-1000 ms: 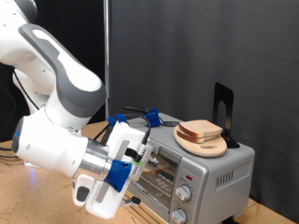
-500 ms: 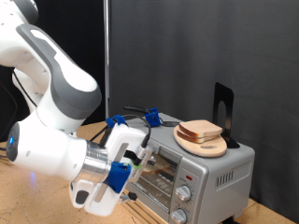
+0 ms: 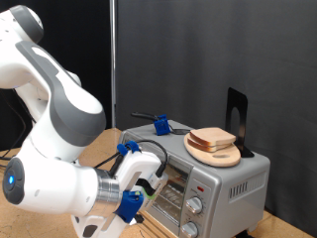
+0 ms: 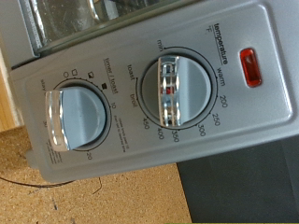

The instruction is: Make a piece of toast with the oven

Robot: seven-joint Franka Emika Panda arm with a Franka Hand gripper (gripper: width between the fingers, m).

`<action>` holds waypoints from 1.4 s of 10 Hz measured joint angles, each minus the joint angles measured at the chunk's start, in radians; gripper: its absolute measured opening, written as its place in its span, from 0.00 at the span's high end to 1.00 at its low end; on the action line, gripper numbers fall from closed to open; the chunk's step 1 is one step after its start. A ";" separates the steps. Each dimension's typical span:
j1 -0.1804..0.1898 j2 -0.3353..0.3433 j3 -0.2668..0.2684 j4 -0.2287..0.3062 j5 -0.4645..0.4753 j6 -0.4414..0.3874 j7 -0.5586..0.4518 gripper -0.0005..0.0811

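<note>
The two stacked slices of toast (image 3: 211, 138), pale with a tan crust, lie on a round light-wood board (image 3: 220, 156) on top of the silver oven (image 3: 230, 183). The gripper (image 3: 149, 183) is low in front of the oven's glass door, left of the knobs (image 3: 194, 205) in the exterior view. Its fingers are hidden by the hand there and do not show in the wrist view. The wrist view is filled by the oven's control panel (image 4: 234, 121): the temperature knob (image 4: 170, 91), the timer knob (image 4: 75, 117) and a red lamp (image 4: 249, 67). The door's edge (image 4: 84, 19) shows beside them.
A black stand (image 3: 236, 111) rises behind the board. A blue clamp with cables (image 3: 158, 124) sits on the oven's top at the back. A thin pole (image 3: 113, 59) stands behind the arm. The oven rests on a wooden table (image 4: 93, 201).
The arm has turned the hand almost in place. The hand still sits before the oven door. The toast and the board have not moved.
</note>
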 joint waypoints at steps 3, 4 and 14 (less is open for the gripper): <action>0.000 0.004 -0.002 0.005 0.007 -0.054 0.075 0.16; -0.002 0.012 -0.001 0.010 0.019 -0.077 0.072 0.16; 0.017 0.193 0.012 0.006 0.165 0.131 -0.206 0.16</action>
